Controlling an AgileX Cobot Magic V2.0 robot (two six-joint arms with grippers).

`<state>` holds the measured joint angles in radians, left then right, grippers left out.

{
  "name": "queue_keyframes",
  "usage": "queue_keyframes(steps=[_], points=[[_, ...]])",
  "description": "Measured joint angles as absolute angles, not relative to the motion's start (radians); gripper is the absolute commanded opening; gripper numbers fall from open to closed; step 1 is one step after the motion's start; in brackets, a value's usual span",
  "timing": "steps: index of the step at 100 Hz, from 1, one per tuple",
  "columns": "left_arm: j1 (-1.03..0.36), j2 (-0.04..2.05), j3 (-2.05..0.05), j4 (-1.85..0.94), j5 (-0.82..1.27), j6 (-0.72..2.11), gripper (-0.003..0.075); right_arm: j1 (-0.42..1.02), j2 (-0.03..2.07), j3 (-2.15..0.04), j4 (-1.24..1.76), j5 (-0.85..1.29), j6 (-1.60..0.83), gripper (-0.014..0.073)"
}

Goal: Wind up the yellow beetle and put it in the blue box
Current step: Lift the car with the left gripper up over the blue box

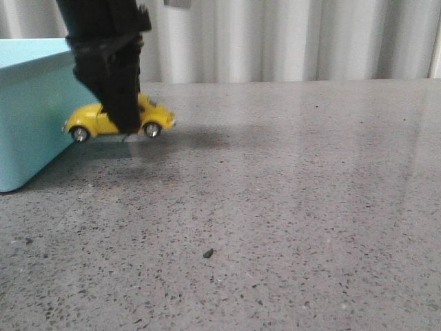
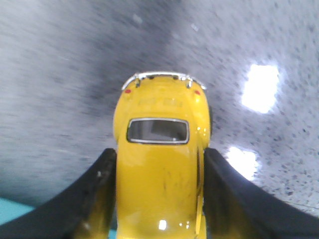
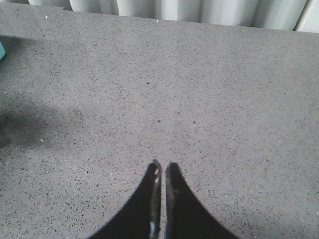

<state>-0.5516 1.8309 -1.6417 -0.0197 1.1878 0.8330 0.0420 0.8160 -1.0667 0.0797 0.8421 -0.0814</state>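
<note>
In left gripper [image 1: 122,124] | yellow beetle [image 1: 96,118], glossy, dark windows

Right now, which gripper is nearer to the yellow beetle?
Left. The left gripper is clamped on the yellow beetle beside the blue box. The right gripper is shut over bare table, no car in its view.

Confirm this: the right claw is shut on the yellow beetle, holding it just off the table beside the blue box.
Wrong arm. The left claw is shut on the yellow beetle, holding it just off the table beside the blue box; the left wrist view shows it. The right claw is shut on nothing.
</note>
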Motion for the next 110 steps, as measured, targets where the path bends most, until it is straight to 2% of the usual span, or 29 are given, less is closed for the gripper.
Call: queue_keyframes(steps=[40, 59, 81, 110], points=[[-0.552, 1.831, -1.938, -0.052, 1.244, 0.802, 0.0059, 0.042, 0.816, -1.067, 0.08, 0.842, -0.081, -0.0061], [-0.552, 1.831, -2.061, -0.01, 1.257, 0.682, 0.0059, 0.042, 0.816, -1.067, 0.08, 0.842, -0.081, -0.0061], [-0.544, 1.813, -2.083, 0.111, 1.264, 0.588, 0.0059, 0.042, 0.816, -1.067, 0.08, 0.842, -0.081, -0.0061], [-0.419, 1.781, -2.083, 0.132, 1.266, 0.505, 0.0059, 0.042, 0.816, -1.067, 0.08, 0.842, -0.081, -0.0061]])
